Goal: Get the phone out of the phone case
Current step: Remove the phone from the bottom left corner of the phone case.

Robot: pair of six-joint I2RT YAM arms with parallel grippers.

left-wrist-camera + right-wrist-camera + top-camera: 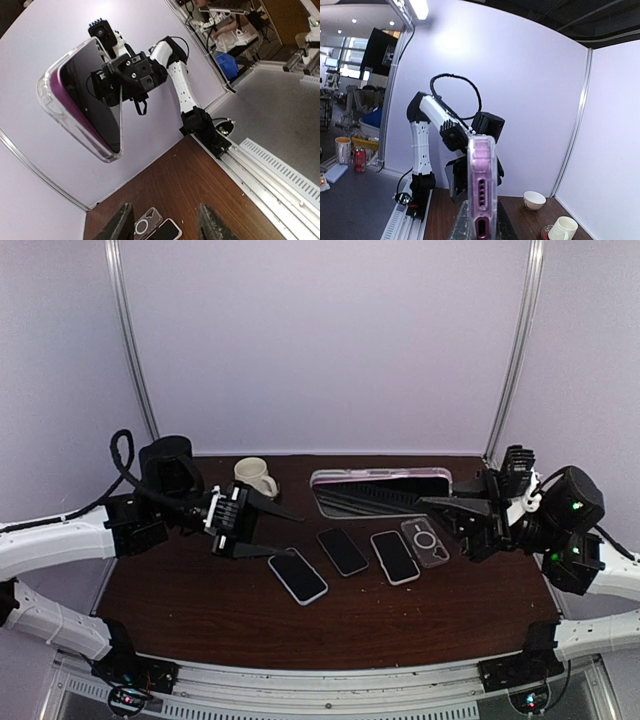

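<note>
My right gripper [440, 512] is shut on one end of a phone in a clear, pink-edged case [380, 490] and holds it in the air above the back of the table. In the right wrist view the cased phone [482, 180] stands edge-on between my fingers [464, 225]. In the left wrist view the cased phone [82, 97] hangs up and to the left, screen side showing. My left gripper [285, 535] is open and empty, pointing toward it with a gap between; its fingers [119, 227] frame the empty clear case and a loose phone on the table.
Three loose phones [297, 575] [343, 551] [395, 557] and an empty clear case [425, 542] lie in a row mid-table. A cream mug [255, 477] stands at the back left. The right wrist view also shows a small white bowl [534, 200].
</note>
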